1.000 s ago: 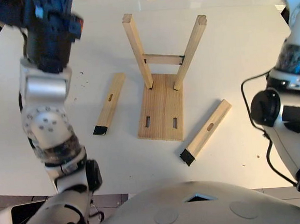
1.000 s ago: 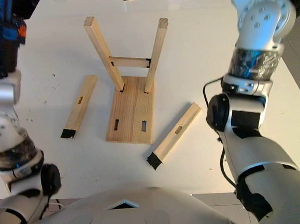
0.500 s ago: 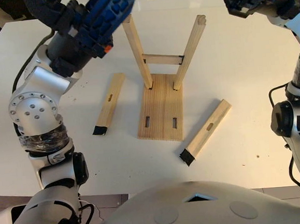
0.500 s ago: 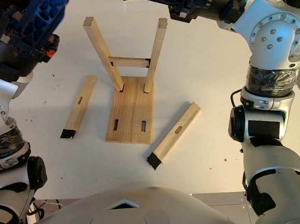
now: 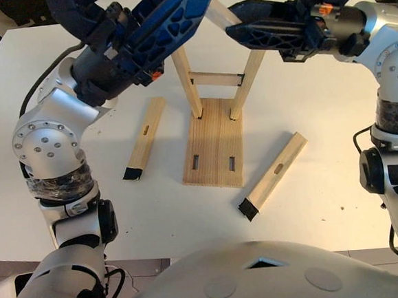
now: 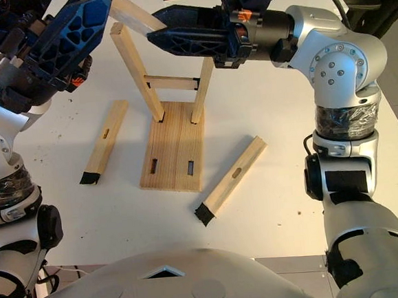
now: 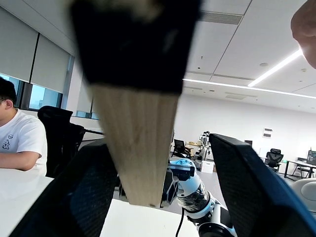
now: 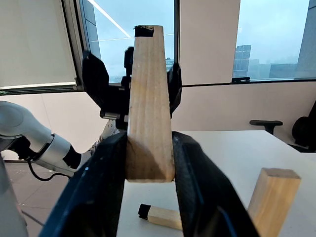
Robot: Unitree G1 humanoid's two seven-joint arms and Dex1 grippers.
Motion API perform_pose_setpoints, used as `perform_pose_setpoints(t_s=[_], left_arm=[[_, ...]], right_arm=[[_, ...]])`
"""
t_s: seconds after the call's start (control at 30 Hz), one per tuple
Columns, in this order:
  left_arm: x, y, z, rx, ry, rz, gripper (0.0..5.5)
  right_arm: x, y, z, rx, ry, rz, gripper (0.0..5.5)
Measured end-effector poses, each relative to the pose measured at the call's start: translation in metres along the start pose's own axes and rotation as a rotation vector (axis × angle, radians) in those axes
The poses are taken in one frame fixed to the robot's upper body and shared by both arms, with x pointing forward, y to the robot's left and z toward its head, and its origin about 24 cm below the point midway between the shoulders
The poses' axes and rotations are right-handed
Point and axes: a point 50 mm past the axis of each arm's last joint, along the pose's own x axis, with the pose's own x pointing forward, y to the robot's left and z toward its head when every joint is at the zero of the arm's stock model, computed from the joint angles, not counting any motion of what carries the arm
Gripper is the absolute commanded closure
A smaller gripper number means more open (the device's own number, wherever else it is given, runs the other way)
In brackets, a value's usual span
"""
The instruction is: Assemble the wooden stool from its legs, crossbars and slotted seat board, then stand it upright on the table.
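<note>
Both arms are up over the table (image 5: 335, 131), meeting mid-air. The right gripper (image 6: 155, 26) is clamped on a wooden bar (image 8: 148, 108), w/ both pads (image 8: 106, 187) flush against its sides in the right wrist view. The bar's other end, black-capped, sits at the left gripper (image 5: 196, 3); whether that one is actually gripping, can't tell. In the head views the bar runs slanted btwn the two grippers, crossing just past the top of the standing frame.

Below, the seat board (image 5: 212, 144) lies flat on the table, approx. centre. Two upright legs (image 5: 185, 74) are plugged into its far end, joined by a crossbar (image 5: 215, 78) (dark mark at its right joint). The board's near end has 2 bare slots (image 5: 196, 161).

The left loose leg (image 5: 145, 137) lies to the left of the board, apart from it, slot facing up, black tip toward the robot. The right loose leg (image 5: 273, 174) lies slanted by the board's near right corner, near but not touching, black tip also toward the robot.
</note>
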Motion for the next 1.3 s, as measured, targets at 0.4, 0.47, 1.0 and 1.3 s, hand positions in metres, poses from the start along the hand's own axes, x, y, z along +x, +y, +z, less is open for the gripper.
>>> perform_pose_setpoints(t_s=[0.4, 0.47, 1.0, 1.3], left_arm=[[0.002, -0.001, -0.007, 0.005, 0.024, -0.011, 2.33], [0.002, -0.001, -0.007, 0.007, 0.027, -0.012, 2.33], [-0.011, 0.005, 0.005, 0.071, 0.038, 0.043, 2.33], [-0.011, 0.007, 0.006, 0.083, 0.045, 0.035, 3.7]], right_arm=[[0.005, 0.002, -0.006, 0.018, 0.021, 0.024, 4.19], [0.005, 0.002, -0.006, 0.02, 0.019, 0.023, 4.19], [-0.011, 0.001, -0.011, 0.045, 0.015, -0.016, 4.19], [-0.015, 0.001, -0.011, 0.044, 0.031, -0.017, 4.19]])
